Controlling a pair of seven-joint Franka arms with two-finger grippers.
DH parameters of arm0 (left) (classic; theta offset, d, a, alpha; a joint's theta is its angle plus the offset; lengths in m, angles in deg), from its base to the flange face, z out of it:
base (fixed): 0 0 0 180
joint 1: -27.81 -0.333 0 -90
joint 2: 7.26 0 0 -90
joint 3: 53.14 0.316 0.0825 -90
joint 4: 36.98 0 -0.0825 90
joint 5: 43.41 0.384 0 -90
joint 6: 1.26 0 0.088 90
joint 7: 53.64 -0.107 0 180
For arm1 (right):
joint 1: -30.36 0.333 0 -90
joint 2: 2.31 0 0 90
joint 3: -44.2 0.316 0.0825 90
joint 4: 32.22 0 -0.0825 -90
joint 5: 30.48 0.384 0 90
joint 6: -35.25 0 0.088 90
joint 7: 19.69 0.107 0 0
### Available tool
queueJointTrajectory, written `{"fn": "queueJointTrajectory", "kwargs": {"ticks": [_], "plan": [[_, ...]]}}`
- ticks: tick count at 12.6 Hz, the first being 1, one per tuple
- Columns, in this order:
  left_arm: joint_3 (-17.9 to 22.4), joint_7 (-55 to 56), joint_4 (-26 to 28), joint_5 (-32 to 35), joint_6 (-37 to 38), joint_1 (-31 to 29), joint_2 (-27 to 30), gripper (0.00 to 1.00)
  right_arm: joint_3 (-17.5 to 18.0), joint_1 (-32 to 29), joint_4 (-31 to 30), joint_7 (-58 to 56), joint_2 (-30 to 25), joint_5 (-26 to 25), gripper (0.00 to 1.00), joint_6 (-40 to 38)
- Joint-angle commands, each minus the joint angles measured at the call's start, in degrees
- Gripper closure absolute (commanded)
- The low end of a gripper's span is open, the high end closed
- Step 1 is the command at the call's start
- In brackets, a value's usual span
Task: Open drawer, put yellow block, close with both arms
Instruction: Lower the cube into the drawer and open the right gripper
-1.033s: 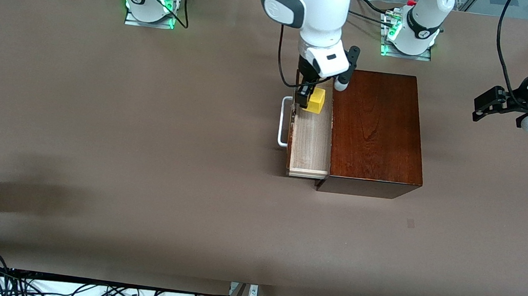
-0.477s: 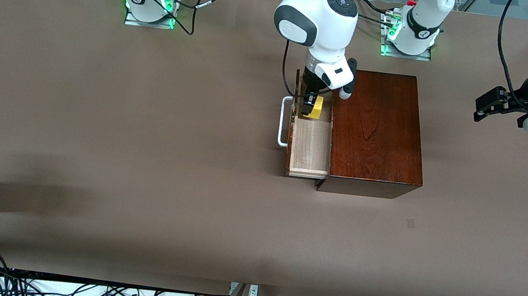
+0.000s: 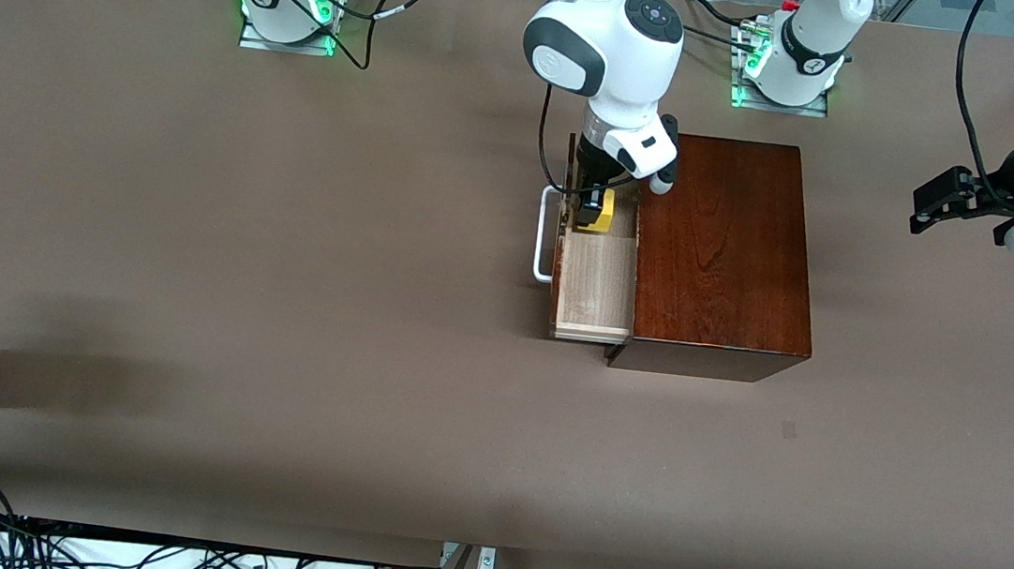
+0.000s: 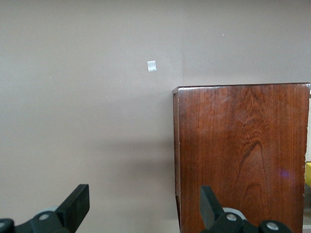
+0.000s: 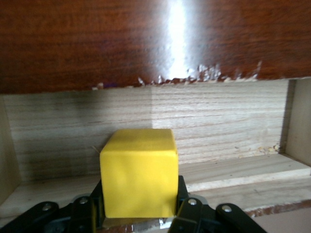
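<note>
The right gripper was down inside the open drawer, jaws clamped on the yellow block at the end of the pale tray farther from the front camera, close beside the drawer's dark front panel. The right wrist view showed the yellow block pinched between the black fingers, low against the tray's wooden wall. The step looked like the set-down: it would be done best by easing the block until it sat flat on the tray floor, then parting the jaws and lifting straight up, clear of the front panel and the mahogany box. Compared with a second earlier, the right arm had sunk, carrying the block from above the rim down into the tray; the drawer and its white handle had not shifted. The left gripper waited with jaws wide apart over bare worktop toward the left arm's end, unmoved.
</note>
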Motion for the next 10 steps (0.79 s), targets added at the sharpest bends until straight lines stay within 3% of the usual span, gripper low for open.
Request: {"fn": "queueJointTrajectory", "kwargs": {"ticks": [1, 6, 7, 8, 9, 10], "plan": [[-0.2, -1.18, 1.34, -0.91, -0.82, -0.57, 1.4, 0.0, 0.31, -0.76, -0.73, -2.01, 0.08, -0.55, 0.78, -0.15], [-0.2, -1.18, 1.34, -0.91, -0.74, -0.57, 1.4, 0.0, 0.31, -0.84, -1.0, -1.58, 0.96, -0.63, 0.78, 1.51], [-0.2, -1.18, 1.34, -0.91, -0.74, -0.57, 1.31, 0.0, 0.31, -0.76, -1.0, -1.58, 1.31, -0.63, 0.66, 1.52], [-0.2, -1.18, 1.34, -1.0, -0.74, -0.66, 1.4, 0.0, 0.31, -0.84, -1.0, -1.58, 1.31, -0.63, 0.62, 1.61], [-0.2, -1.18, 1.34, -0.91, -0.74, -0.66, 1.31, 0.0, 0.31, -0.84, -0.74, -1.66, 1.31, -0.63, 0.51, 1.61], [-0.2, -1.18, 1.34, -0.91, -0.74, -0.66, 1.31, 0.0, 0.31, -0.84, -0.47, -1.92, 1.22, -0.63, 0.01, 1.52]]}}
